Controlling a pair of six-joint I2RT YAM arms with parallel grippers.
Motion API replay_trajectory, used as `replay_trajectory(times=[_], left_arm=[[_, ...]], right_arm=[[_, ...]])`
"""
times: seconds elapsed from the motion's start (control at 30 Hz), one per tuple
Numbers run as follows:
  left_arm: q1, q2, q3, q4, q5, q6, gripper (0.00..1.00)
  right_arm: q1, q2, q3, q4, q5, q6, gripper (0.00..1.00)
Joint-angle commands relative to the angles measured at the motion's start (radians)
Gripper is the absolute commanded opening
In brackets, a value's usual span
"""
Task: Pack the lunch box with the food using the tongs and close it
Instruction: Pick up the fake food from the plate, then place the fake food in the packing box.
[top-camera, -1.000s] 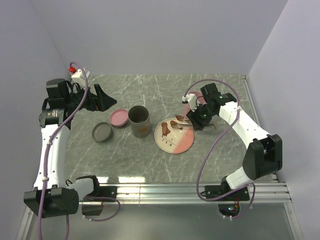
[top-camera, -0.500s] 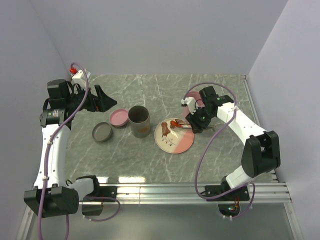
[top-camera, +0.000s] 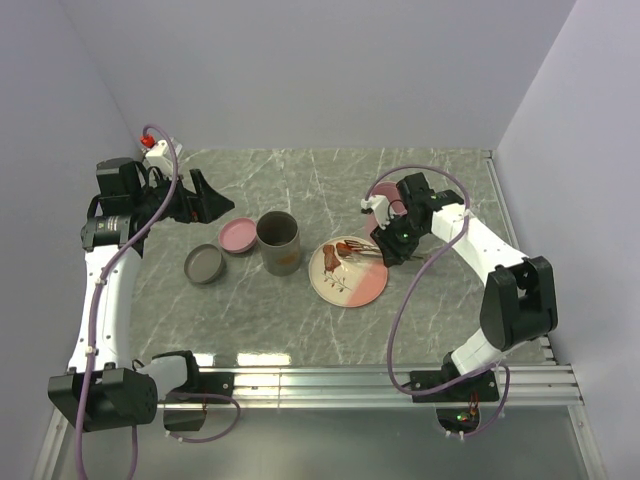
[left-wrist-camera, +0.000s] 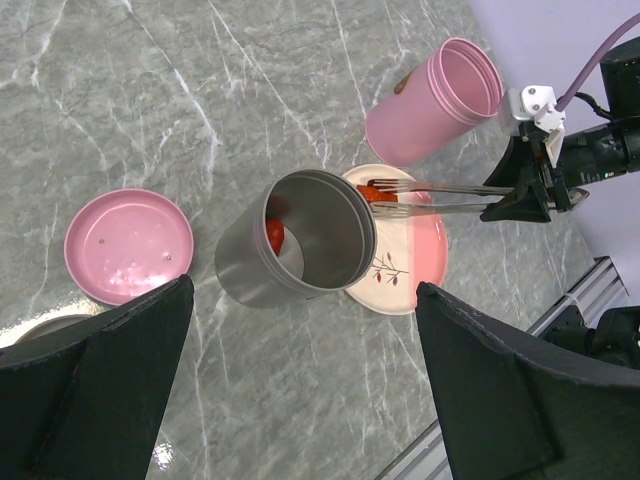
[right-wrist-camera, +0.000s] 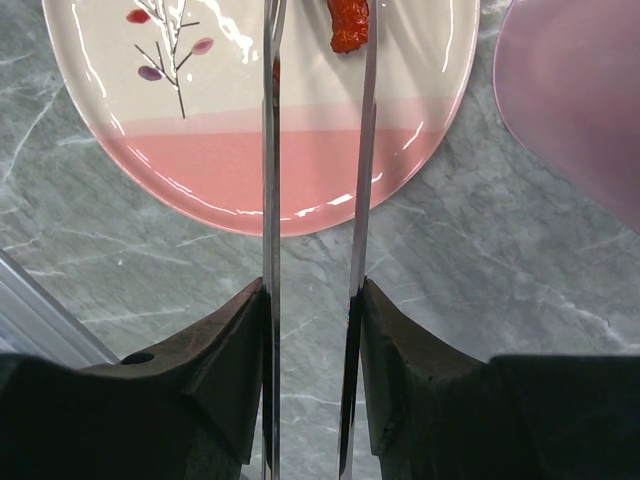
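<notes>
My right gripper (right-wrist-camera: 315, 300) is shut on the tongs (right-wrist-camera: 271, 200), one finger pressed on each silver arm. The tongs (left-wrist-camera: 440, 197) reach over the cream-and-pink plate (right-wrist-camera: 330, 170). A red sausage piece (right-wrist-camera: 348, 25) lies between their tips, against the right arm. The lunch box, a grey metal cylinder (left-wrist-camera: 300, 250), stands open left of the plate with a red piece (left-wrist-camera: 274, 235) inside. My left gripper (top-camera: 205, 195) hangs wide open high over the table's left side, holding nothing. A brown piece (top-camera: 343, 250) sits on the plate (top-camera: 350, 285).
A pink lid (left-wrist-camera: 128, 245) lies left of the grey cylinder, and a grey lid (top-camera: 204, 265) nearer the front. A pink cup (left-wrist-camera: 435, 100) stands upright behind the plate, close to the right arm. A metal rail (top-camera: 380, 378) runs along the near edge.
The right arm has lowered slightly, with the tongs' tips over the plate's far part around the red sausage. The left arm has not moved.
</notes>
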Motion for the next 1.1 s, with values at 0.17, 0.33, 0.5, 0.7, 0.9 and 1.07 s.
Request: replay_trajectory(times=[0.17,0.33,0.5,0.7,0.9,1.07], left_arm=[[0.004,0.008,0.027,0.015,0.015,0.012,0.99],[0.004,0.010,0.030,0.014,0.021,0.012,0.99],[0.006,0.008,0.040,0.017,0.016,0.017,0.99],[0.006,0.024,0.058,0.008,0.028,0.015,0.99],[0.006,0.018,0.058,0.015,0.015,0.011,0.99],[0.012,0.004,0.052,0.011,-0.004,0.020,0.99]], right_arm=[[-0.015,-0.155,0.045,-0.058,-0.048,0.011,0.33],[-0.026,-0.210,0.076,-0.116,-0.068,0.014,0.33],[-0.020,-0.258,0.161,-0.179,-0.132,0.051,0.33],[0.044,-0.226,0.312,-0.167,-0.183,0.149,0.33],[0.164,-0.158,0.427,-0.099,-0.169,0.240,0.33],[0.261,-0.100,0.462,-0.061,-0.137,0.275,0.33]])
